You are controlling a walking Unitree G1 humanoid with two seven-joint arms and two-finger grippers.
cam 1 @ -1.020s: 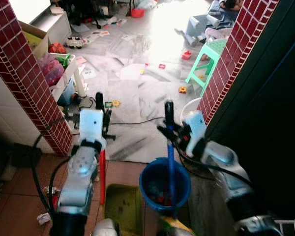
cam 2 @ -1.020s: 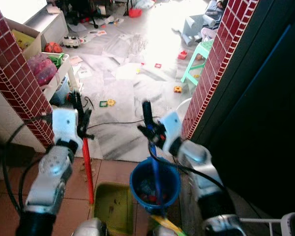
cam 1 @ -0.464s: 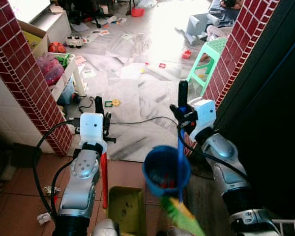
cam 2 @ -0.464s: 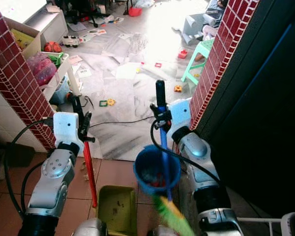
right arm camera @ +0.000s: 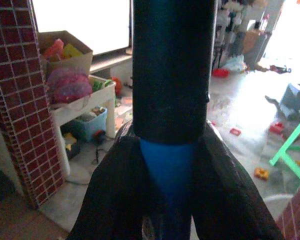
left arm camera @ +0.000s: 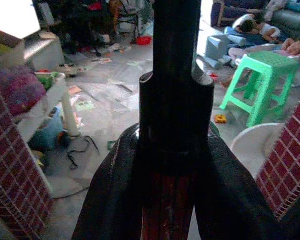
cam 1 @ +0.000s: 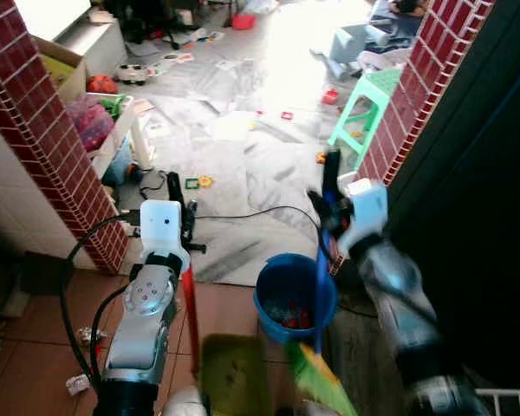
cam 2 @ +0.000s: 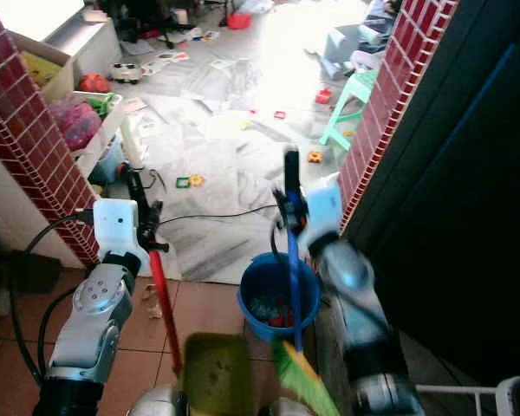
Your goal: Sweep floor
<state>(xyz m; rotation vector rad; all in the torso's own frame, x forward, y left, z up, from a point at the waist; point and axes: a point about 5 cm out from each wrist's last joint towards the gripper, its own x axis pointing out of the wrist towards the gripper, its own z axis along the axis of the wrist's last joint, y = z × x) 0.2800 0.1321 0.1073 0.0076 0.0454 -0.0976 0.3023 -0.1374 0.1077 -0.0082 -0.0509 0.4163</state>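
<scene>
- Broom [cam 2: 292,286], blue-handled with green-yellow bristles low by the blue bucket [cam 2: 277,299], is clamped near its black grip in the right hand [cam 2: 291,201].
- Dustpan [cam 2: 210,374], olive plastic on a red stick, sits on the terracotta tiles, its stick clamped in the left hand [cam 2: 141,221].
- Best, I judge, to keep the pan flat and stroke the bristles toward it.
- Beyond, marble floor [cam 2: 221,130] strewn with papers and toys; glossy red brick pillars; green stool [cam 2: 351,100].

Silver jointed arms with white wrist housings, looping black cables, long black fingers [cam 1: 174,179].
</scene>
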